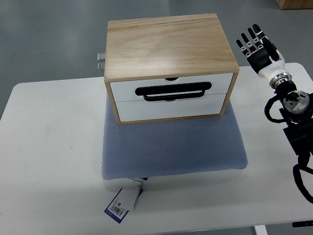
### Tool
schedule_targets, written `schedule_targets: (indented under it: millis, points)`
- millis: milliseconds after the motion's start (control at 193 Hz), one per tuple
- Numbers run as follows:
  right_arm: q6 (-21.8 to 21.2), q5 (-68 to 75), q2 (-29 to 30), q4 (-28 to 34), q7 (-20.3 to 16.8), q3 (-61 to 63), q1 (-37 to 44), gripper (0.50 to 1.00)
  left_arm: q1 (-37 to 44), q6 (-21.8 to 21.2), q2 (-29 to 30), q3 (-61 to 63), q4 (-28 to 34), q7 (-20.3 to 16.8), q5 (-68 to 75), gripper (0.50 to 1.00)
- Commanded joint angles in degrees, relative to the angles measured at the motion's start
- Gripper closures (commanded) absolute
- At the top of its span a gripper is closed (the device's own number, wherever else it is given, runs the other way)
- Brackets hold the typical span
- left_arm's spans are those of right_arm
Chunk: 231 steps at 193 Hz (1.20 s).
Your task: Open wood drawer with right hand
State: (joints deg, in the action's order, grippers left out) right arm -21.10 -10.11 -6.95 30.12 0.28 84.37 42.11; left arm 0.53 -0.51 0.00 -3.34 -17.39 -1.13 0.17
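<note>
The wood drawer box [168, 63] sits on a blue cushion [173, 144] on the white desk [49, 147]. The right robot hand [257, 46] hovers beside it, fingers spread, holding nothing. The black handle [173, 90], probably rigid, is the place to hook; the light box may slide on the soft cushion.

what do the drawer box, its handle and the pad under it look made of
Drawer box: pale unfinished-looking wood, grain lines visible; the drawer fronts look smooth painted white. Handle: glossy black, probably plastic. Pad: blue-grey fabric, dotted mesh weave, soft-looking edges.
</note>
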Motion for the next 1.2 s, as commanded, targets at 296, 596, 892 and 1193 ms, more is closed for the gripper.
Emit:
schedule_targets:
  millis: [296,596,892,1193]
  points:
    - [0.18,-0.17,-1.31,0.11,0.68,-0.61,0.34,0.556,0.0,-0.64,0.0,-0.35,-0.37,0.34,-0.26,0.5]
    - [3.35,-8.26,-11.59,2.04,-0.02,-16.95,12.46,0.556,-0.44,0.24,0.0,-0.26,-0.54,0.34,0.01,0.5]
    - [2.03,-17.67,-23.46,14.0,-8.46,-42.88,29.96,0.556,-0.79,0.33,0.0,-0.17,-0.63,0.43,0.27,0.5]
    - [-5.44,-19.25,-27.24,34.82,-26.82,-79.35,63.18,0.556,-1.76,0.33,0.0,-0.26,-2.83,2.28,0.27,0.5]
